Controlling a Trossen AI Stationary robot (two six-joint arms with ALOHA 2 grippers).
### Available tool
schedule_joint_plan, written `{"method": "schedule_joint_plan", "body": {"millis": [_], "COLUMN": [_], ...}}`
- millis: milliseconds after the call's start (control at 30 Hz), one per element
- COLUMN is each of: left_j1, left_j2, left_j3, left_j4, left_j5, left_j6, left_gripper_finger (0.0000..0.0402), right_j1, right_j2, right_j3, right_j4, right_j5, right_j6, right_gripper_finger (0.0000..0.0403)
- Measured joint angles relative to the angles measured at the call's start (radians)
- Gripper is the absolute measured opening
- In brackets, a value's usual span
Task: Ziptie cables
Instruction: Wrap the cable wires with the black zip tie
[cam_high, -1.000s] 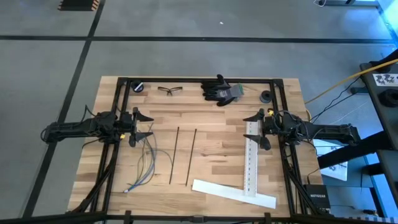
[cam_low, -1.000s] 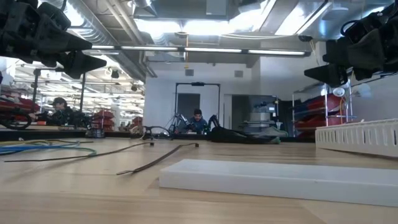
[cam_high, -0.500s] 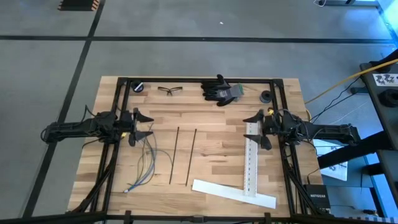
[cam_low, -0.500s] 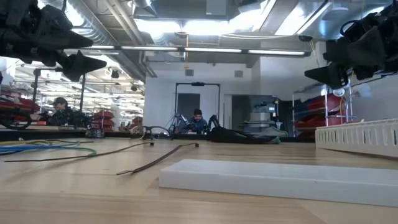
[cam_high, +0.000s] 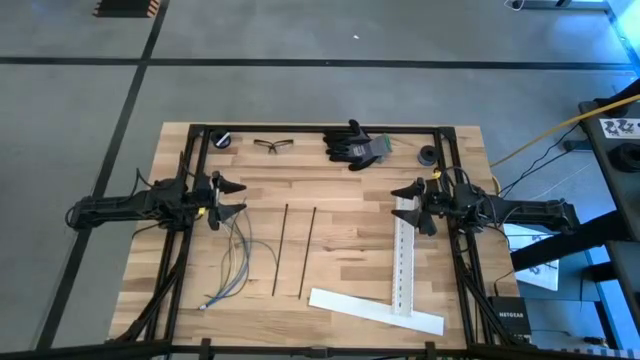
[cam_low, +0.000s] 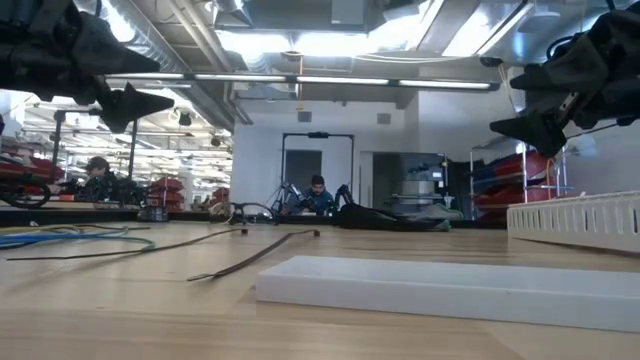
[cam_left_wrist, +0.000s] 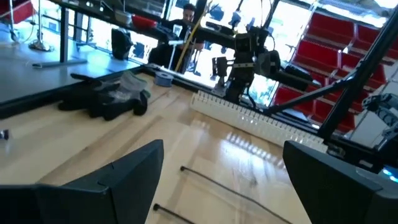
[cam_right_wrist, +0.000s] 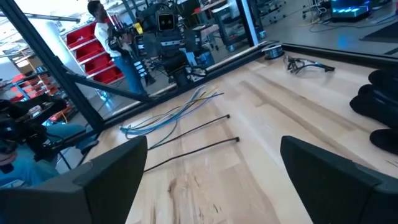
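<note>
The cables (cam_high: 236, 262), thin pale blue, grey and greenish wires, lie limp on the wooden table at its left; they also show as the cables (cam_right_wrist: 175, 114). Two straight black zipties (cam_high: 281, 250) (cam_high: 308, 250) lie side by side at the table's middle, also seen as zipties (cam_left_wrist: 231, 190). My left gripper (cam_high: 234, 197) hovers open above the table's left side, just beyond the cables' far ends. My right gripper (cam_high: 410, 206) hovers open at the right, over the far end of a white perforated strip (cam_high: 401, 262). Both point level toward each other and touch nothing.
A second flat white strip (cam_high: 375, 311) lies near the front edge. Black gloves (cam_high: 354, 145), safety glasses (cam_high: 275, 145), a small roll (cam_high: 222, 138) and a black disc (cam_high: 428, 154) lie along the far edge. A black frame (cam_high: 320, 128) borders the table.
My right gripper has rolled about its own pointing line while staying in place, so its two fingers now stand slanted. My left gripper has rolled a little the same way. Both stay open. Cables and zipties have not moved.
</note>
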Motion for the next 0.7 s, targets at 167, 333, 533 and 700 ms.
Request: {"method": "schedule_joint_plan", "body": {"millis": [167,333,533,700], "left_j1": [-0.001,-0.001,0.000,0.005], "left_j2": [0.000,0.000,0.002,0.077], "left_j3": [0.001,0.000,0.000,0.021], "left_j4": [-0.019,-0.012,-0.013,0.001], "left_j5": [0.000,-0.025,-0.030,-0.032], "left_j6": [-0.067,-0.064,-0.137,-0.195], "left_gripper_finger": [0.0314,0.0314,0.0314,0.0314], "right_j1": [0.000,0.000,0.000,0.000], "right_j2": [0.000,0.000,0.000,0.000], "right_j3": [0.000,0.000,0.000,0.000], "right_j4": [-0.003,-0.004,-0.005,0.005], "right_j5": [0.000,0.000,-0.007,0.022], "right_j6": [0.000,0.000,0.029,0.115], "right_gripper_finger": [0.0356,0.0356,0.0356,0.0356]}}
